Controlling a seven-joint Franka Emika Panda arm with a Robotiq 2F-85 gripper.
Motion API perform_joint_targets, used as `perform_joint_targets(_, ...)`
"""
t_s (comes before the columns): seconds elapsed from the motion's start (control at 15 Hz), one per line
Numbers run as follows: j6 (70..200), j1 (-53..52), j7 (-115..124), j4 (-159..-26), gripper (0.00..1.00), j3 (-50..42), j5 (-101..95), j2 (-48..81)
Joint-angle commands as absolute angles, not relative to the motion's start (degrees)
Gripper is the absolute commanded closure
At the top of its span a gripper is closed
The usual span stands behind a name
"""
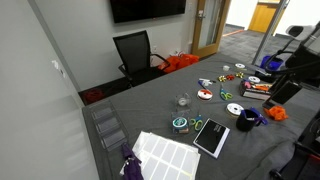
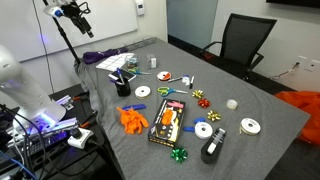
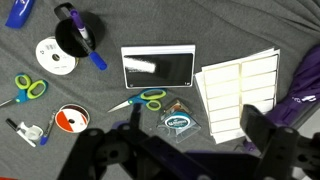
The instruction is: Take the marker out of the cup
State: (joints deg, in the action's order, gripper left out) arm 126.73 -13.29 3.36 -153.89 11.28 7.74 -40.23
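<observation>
The cup [image 3: 70,36] is a small black mug near the top left of the wrist view, seen from above. A blue marker [image 3: 92,50] with a blue cap leans out over the cup's rim. The cup also shows in both exterior views [image 1: 245,122] [image 2: 123,89], with the marker [image 1: 258,117] [image 2: 120,78] sticking out of it. My gripper [image 3: 185,150] is open and empty. Its dark, blurred fingers frame the bottom of the wrist view, high above the table and well away from the cup.
Below the gripper lie a flat black rectangular object, green-handled scissors [image 3: 150,98], a clear box with a blue-topped container in it and a white label sheet [image 3: 238,92]. Tape rolls [image 3: 55,55] [image 3: 70,120] and a second pair of scissors [image 3: 25,88] lie near the cup. Purple cloth [image 3: 300,85] is at the right.
</observation>
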Motion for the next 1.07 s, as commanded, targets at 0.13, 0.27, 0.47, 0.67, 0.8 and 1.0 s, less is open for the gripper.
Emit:
perform_joint_targets(0.13, 126.6, -13.5, 3.5, -153.8, 0.00, 11.1, 7.5, -40.2)
perform_joint_targets(0.27, 126.6, -13.5, 3.5, -153.8, 0.00, 11.1, 7.5, -40.2)
perform_joint_targets(0.47, 124.5, -11.0, 3.8, -152.3, 0.00, 11.4, 4.1, -38.2)
perform_joint_targets(0.67, 127.3, -7.6, 4.3, -152.9, 0.00, 10.9, -1.4, -37.1)
perform_joint_targets(0.8, 130.5, -5.2, 5.4, -153.7, 0.00, 10.9, -5.0, -35.7)
perform_joint_targets(1.0, 136.6, -1.6, 8.4, -155.0, 0.00, 11.3, -9.9, -31.9)
